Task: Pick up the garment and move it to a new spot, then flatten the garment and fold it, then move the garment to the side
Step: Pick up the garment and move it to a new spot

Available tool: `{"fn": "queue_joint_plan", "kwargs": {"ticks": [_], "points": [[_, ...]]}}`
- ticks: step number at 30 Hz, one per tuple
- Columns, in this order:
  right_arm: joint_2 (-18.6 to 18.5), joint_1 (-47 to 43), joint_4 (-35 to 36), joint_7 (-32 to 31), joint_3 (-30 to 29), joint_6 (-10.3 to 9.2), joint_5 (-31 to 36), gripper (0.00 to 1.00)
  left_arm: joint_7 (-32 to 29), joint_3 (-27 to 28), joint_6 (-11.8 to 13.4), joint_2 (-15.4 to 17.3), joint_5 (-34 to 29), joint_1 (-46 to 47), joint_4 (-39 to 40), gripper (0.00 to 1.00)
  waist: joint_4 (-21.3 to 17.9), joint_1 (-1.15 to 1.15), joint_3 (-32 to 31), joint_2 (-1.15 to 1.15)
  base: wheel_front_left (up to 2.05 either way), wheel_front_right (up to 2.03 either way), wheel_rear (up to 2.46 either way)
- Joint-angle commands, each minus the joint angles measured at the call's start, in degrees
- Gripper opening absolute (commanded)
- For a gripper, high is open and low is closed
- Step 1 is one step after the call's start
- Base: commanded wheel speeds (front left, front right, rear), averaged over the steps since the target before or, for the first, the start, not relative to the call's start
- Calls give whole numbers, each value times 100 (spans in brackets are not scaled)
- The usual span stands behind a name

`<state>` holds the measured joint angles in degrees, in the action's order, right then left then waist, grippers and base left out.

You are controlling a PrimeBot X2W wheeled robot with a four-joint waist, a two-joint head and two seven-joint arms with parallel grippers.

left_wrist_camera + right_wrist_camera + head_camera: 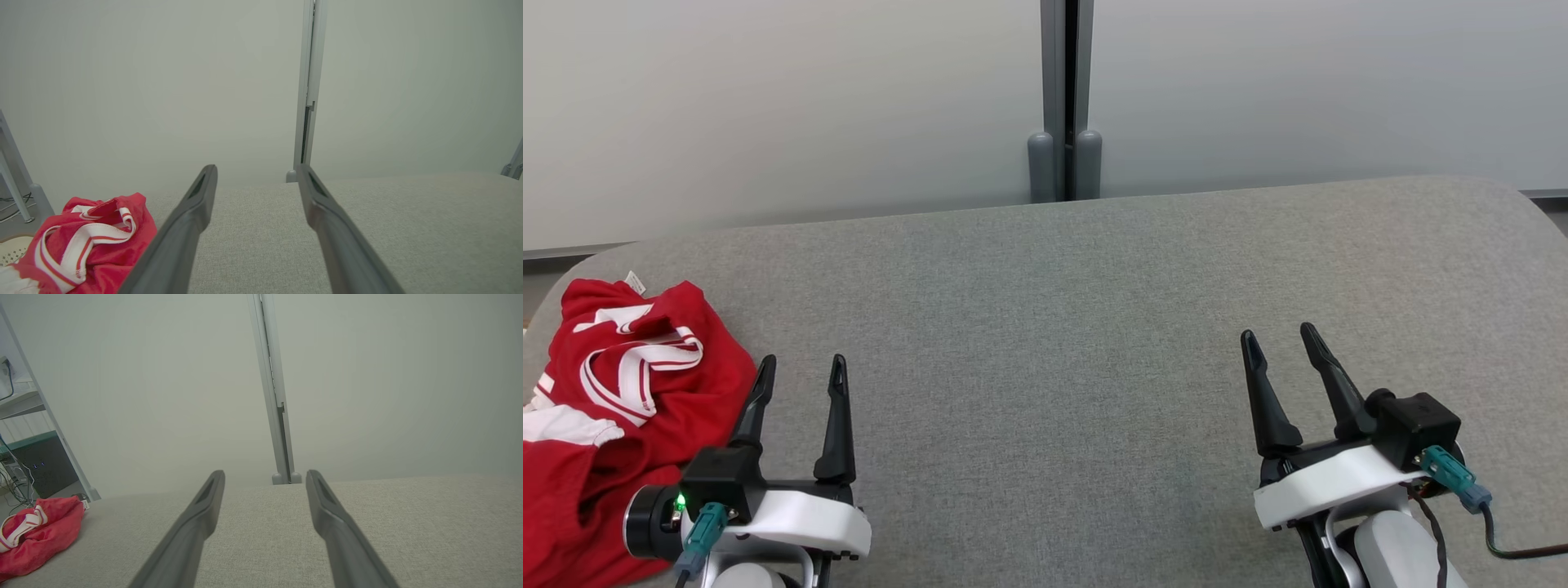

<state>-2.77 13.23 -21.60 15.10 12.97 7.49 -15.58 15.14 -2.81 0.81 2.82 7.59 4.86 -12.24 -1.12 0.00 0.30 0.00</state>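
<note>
At the lower left of the head view, the red garment (621, 392) lies crumpled on the grey table (1054, 327), with neither gripper holding it.

The garment is a loose heap with white stripes showing, bunched against the table's left edge and running off the bottom of the frame. Just to its right, the left gripper (802, 363) points up the frame, its fingers spread wide with nothing between them. At the top centre, a grey post (1066, 98) divides the pale wall panels. At the lower right, the right gripper (1278, 331) is likewise wide open and empty, well apart from the garment. By the look of it, the task is at its start. Picking up, moving, flattening, folding and setting aside all remain.
</note>
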Motion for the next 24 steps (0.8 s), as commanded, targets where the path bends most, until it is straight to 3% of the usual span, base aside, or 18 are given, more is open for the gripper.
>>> {"fn": "queue_joint_plan", "kwargs": {"ticks": [1, 10, 24], "points": [[-20, 43, -19, 10, -9, 0, -30, 100, 2, 10, -19, 14, 8, 55, -11, 100, 15, 0, -3, 0, 0, 0, 0], [-19, -22, -36, 10, -7, 0, -50, 100, 2, 0, -8, 15, 33, 78, -26, 100, 280, 0, -14, 0, 0, 0, 0], [-18, -115, 27, 9, 124, 0, -233, 100, 2, 296, -12, 26, 63, 154, -207, 100, 1600, 0, -69, 0, 0, 0, 0]]}}
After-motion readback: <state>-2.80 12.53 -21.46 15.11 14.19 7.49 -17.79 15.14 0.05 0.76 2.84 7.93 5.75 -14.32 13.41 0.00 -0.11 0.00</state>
